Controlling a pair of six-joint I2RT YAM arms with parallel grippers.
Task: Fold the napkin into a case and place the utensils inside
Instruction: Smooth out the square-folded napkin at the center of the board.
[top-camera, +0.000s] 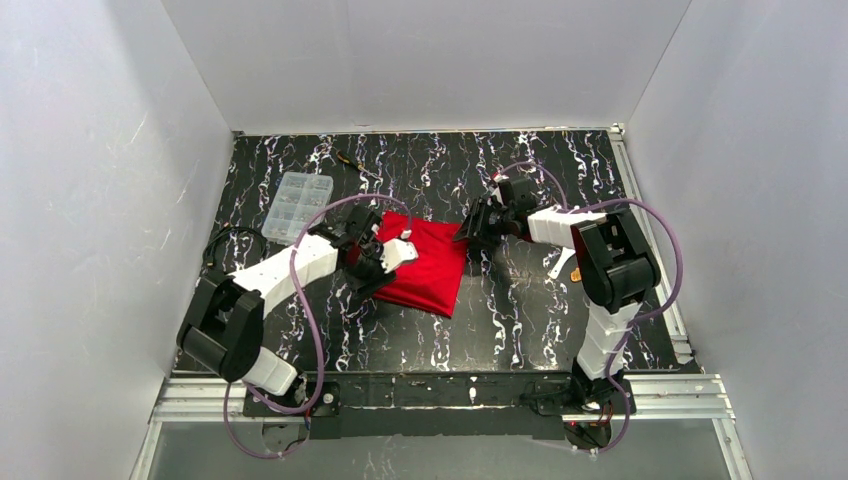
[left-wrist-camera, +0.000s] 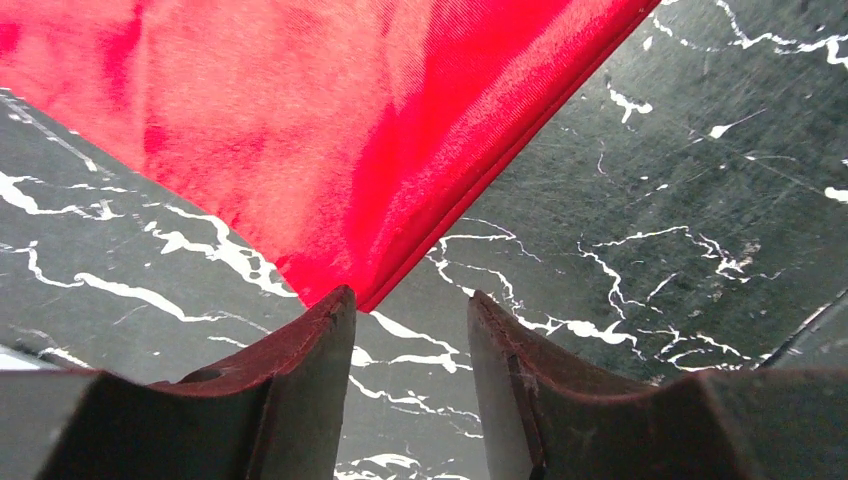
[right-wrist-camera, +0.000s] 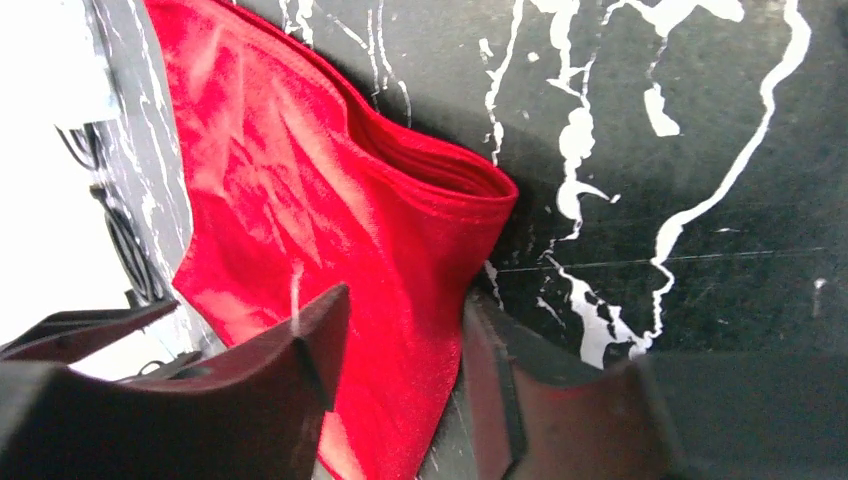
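The red napkin lies folded into a layered shape in the middle of the table. My left gripper is at its left edge. In the left wrist view the gripper is open and empty, low over the table, with a napkin corner just ahead of its left fingertip. My right gripper is at the napkin's upper right corner. In the right wrist view this gripper stands open, with the napkin's layered fold lying in the gap. The utensils, a white spoon and a yellow-gold piece, lie beside the right arm, partly hidden.
A clear plastic compartment box stands at the back left. A thin black-and-yellow tool lies near the back wall. A black cable loops by the left wall. White walls close in three sides.
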